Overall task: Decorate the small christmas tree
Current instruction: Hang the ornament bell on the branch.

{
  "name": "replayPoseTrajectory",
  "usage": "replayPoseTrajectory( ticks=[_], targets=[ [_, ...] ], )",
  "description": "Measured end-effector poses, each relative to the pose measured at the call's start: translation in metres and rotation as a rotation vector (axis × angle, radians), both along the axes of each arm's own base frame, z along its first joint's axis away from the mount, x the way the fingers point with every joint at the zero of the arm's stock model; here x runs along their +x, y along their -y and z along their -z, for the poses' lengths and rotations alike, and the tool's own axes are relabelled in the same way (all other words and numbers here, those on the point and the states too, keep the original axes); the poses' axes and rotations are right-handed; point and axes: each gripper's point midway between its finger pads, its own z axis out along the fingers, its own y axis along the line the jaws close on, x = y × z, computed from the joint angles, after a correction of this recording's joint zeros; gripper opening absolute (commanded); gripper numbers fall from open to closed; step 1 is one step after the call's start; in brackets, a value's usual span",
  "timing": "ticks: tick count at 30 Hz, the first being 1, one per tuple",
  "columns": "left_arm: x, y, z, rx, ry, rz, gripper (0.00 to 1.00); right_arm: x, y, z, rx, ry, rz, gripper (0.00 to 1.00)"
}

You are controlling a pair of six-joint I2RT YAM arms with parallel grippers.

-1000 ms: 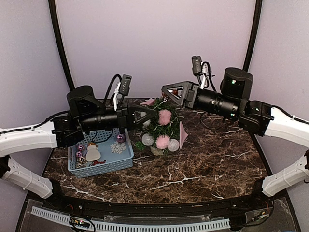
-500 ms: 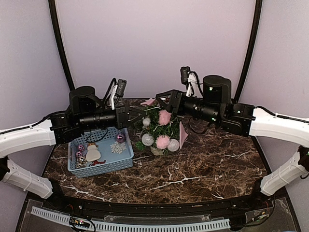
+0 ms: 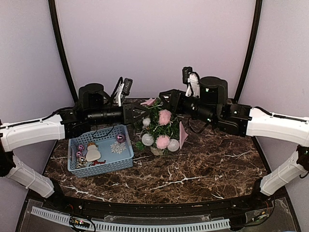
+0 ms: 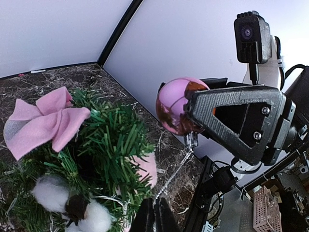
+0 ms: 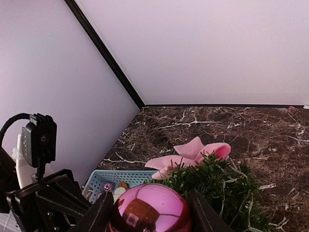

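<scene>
Top external view: the small christmas tree (image 3: 157, 129) stands upright on the dark marbled surface (image 3: 193, 169), far from the arm bases and roughly midway between the two arms. Its pot is mostly hidden by the lower branches and ornaments.

Condition of the tree:
- Bushy dark-green needle branches.
- Already carrying pink fluffy balls (image 3: 165, 117), silvery-white balls (image 3: 147, 139) and a pink bow (image 4: 46, 118) at the top.
- A pink fabric piece (image 3: 183, 135) leans at the tree's right side.

Step in hand, as judged: hanging one more ornament. Both arms meet directly above the tree top.
- The right tool (image 5: 150, 217) is clamped on a glossy pink bauble (image 5: 149, 205), one finger on each side of the ball, just above the upper branches.
- A hanging thread (image 4: 174, 171) runs taut from the bauble cap down towards the tree.
- The left tool (image 4: 154, 205) has its fingers pressed together at the lower end of that thread and appears to pinch it.

Next move, as judged: guide the thread loop over a bare branch tip near the top of the tree, then release the ball so that it hangs free. This calls for coordinated travel of both arms to keep the thread from snapping or slipping. Branches give easily, so a shallow placement may let the bauble drop off.

Just left of the tree, a blue basket (image 3: 104, 169) holds spare ornaments, including small purple baubles and a snowflake.
</scene>
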Motion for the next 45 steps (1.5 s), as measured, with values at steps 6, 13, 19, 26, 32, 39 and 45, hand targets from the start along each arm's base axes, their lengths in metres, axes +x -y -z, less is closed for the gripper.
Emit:
replayPoseTrajectory(
  ticks=[6,13,19,26,32,39,45],
  targets=[
    [0.008,0.006,0.004,0.007,-0.015,0.006,0.0,0.006,0.0,0.006,-0.027,0.006,0.028,0.46],
    [0.01,0.011,-0.001,0.0,-0.014,0.021,0.0,0.01,0.001,0.005,-0.037,0.017,0.048,0.45],
    [0.011,0.014,-0.003,-0.004,-0.014,0.031,0.0,0.014,-0.001,0.001,-0.038,0.023,0.063,0.45],
    [0.014,0.013,0.0,-0.003,-0.029,0.024,0.0,0.018,-0.002,0.008,-0.061,0.013,0.079,0.45],
    [0.016,0.012,0.0,-0.007,-0.041,0.015,0.0,0.02,-0.003,0.015,-0.08,0.004,0.087,0.45],
    [0.017,0.011,0.001,-0.007,-0.044,0.013,0.0,0.021,-0.003,0.015,-0.081,0.004,0.09,0.45],
    [0.018,0.01,0.001,-0.007,-0.045,0.009,0.0,0.021,-0.002,0.015,-0.083,0.003,0.09,0.45]
  ],
)
